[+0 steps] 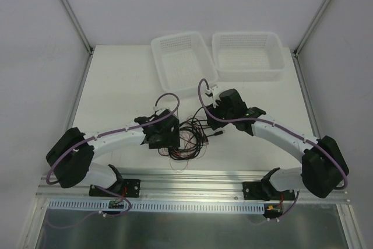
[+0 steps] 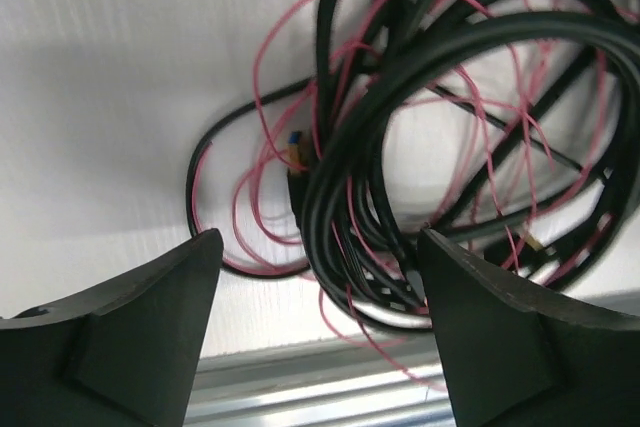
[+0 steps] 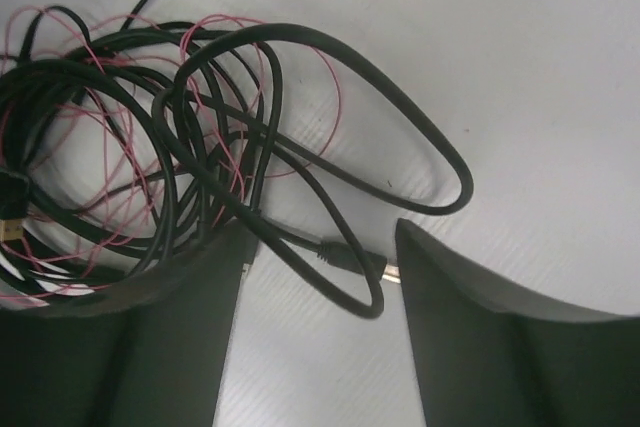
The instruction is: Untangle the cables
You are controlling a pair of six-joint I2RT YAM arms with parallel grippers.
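Note:
The cables (image 1: 189,139) lie in one tangled heap of black wires and fine red wire on the white table between my two arms. My left gripper (image 1: 165,138) hangs over the heap's left side, jaws open; in the left wrist view (image 2: 318,277) black loops (image 2: 400,127) and red wire (image 2: 262,137) lie between and beyond its fingers. My right gripper (image 1: 217,122) is over the heap's right side, open; in the right wrist view (image 3: 320,267) a black plug end (image 3: 355,259) and a cable loop lie between its fingers.
Two white perforated baskets stand at the back of the table, one left (image 1: 182,59) and one right (image 1: 248,55). A metal rail (image 1: 192,188) runs along the near edge, close to the heap. Grey walls enclose the table.

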